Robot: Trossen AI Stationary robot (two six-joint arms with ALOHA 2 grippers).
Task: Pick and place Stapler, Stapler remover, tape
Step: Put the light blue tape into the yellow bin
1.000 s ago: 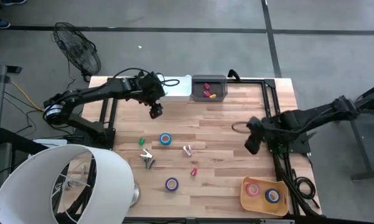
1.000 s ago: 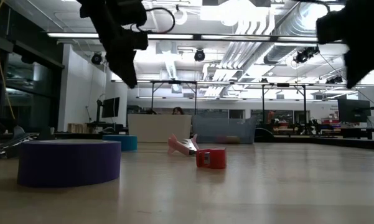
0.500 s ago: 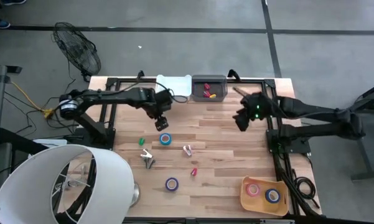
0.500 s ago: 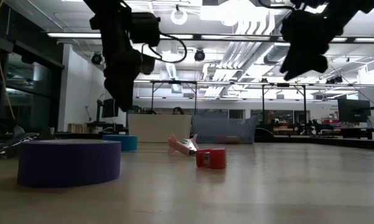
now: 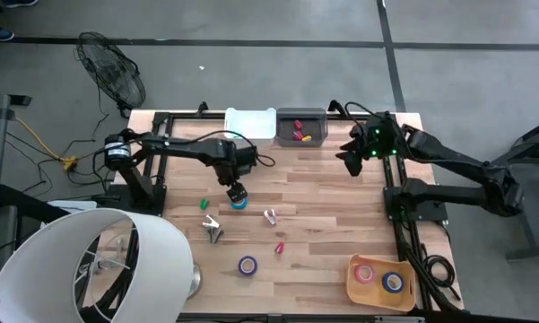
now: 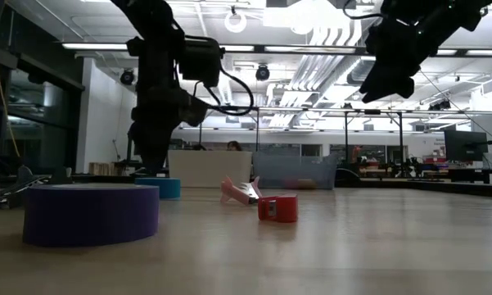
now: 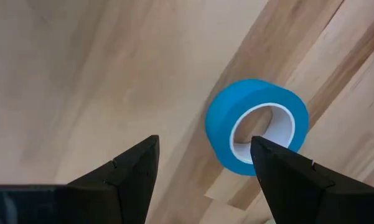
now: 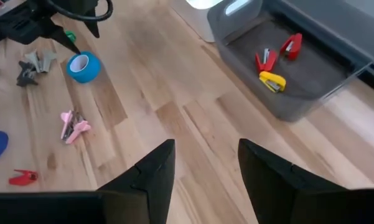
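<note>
While left gripper (image 5: 238, 192) hovers open, blue tape (image 7: 257, 124) lies flat, hole up.

The left pincer (image 7: 202, 168) looks down on the counter (image 7: 81, 74), a pale wood top made of long planks whose seams run slantwise across the picture. Its two dark fingers (image 7: 121, 180) stand spread apart, with bare wood showing in the gap between them. A roll of blue tape (image 7: 256, 124) lies flat on the counter, its hole facing up and its white inner core showing. The roll sits ahead of the fingers and off toward one of them; that finger's tip overlaps the roll's near rim in the picture. Whether it touches the roll cannot be told. Nothing is held between the fingers.
</note>
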